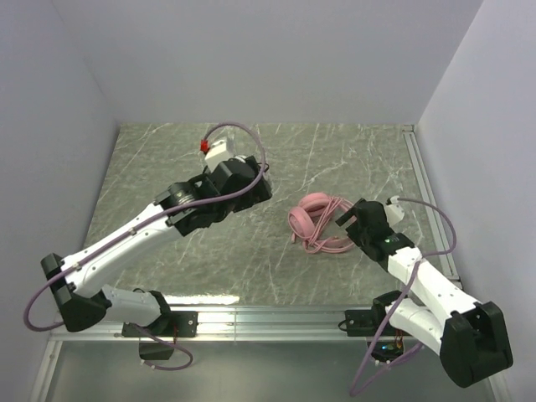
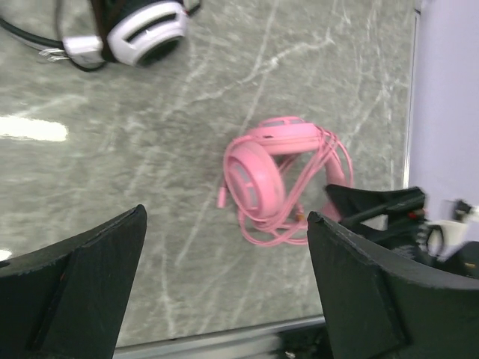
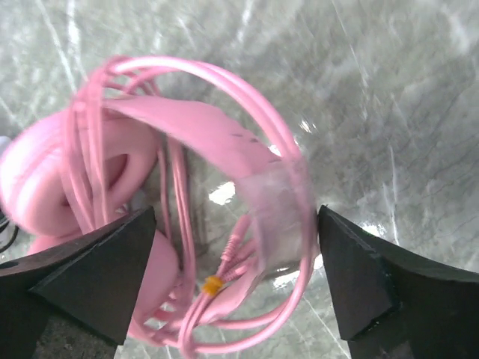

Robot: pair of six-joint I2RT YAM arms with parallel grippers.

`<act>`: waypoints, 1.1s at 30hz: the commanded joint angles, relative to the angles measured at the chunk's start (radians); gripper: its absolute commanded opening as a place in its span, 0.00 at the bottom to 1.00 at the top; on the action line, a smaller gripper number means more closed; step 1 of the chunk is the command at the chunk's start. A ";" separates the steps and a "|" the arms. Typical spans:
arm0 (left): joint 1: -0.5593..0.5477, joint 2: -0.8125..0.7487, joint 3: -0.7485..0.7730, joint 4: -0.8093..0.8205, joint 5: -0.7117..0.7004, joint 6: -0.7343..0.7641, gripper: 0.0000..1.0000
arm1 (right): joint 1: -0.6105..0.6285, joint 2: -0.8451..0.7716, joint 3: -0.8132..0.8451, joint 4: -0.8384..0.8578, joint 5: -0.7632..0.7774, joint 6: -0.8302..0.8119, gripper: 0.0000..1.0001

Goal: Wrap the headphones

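Note:
The pink headphones [image 1: 315, 219] lie right of centre on the marble table, their pink cable looped around the band and cups. In the right wrist view the pink headphones [image 3: 187, 142] fill the frame, and my right gripper [image 3: 236, 217] stands open with its jaws on either side of the band and cable, gripping nothing. My right gripper [image 1: 350, 221] sits at their right edge. The black and white headphones [image 2: 142, 30] show in the left wrist view, top left. My left gripper [image 2: 226, 224] is open and empty, raised above the table left of the pink headphones [image 2: 277, 176].
An aluminium rail [image 1: 268, 318] runs along the table's near edge and another rail [image 1: 429, 197] along its right side. White walls close in the back and both sides. My left arm [image 1: 167, 218] reaches diagonally across the table's left half.

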 commanded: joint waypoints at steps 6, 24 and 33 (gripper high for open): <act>0.001 -0.212 -0.169 0.060 -0.127 0.057 0.96 | -0.007 -0.060 0.144 -0.208 0.080 -0.106 1.00; -0.001 -0.960 -0.655 0.334 -0.096 0.367 0.99 | -0.007 -0.712 0.092 -0.144 0.024 -0.432 1.00; -0.001 -1.072 -0.674 0.314 -0.113 0.407 0.99 | -0.007 -0.761 0.087 -0.141 0.068 -0.422 1.00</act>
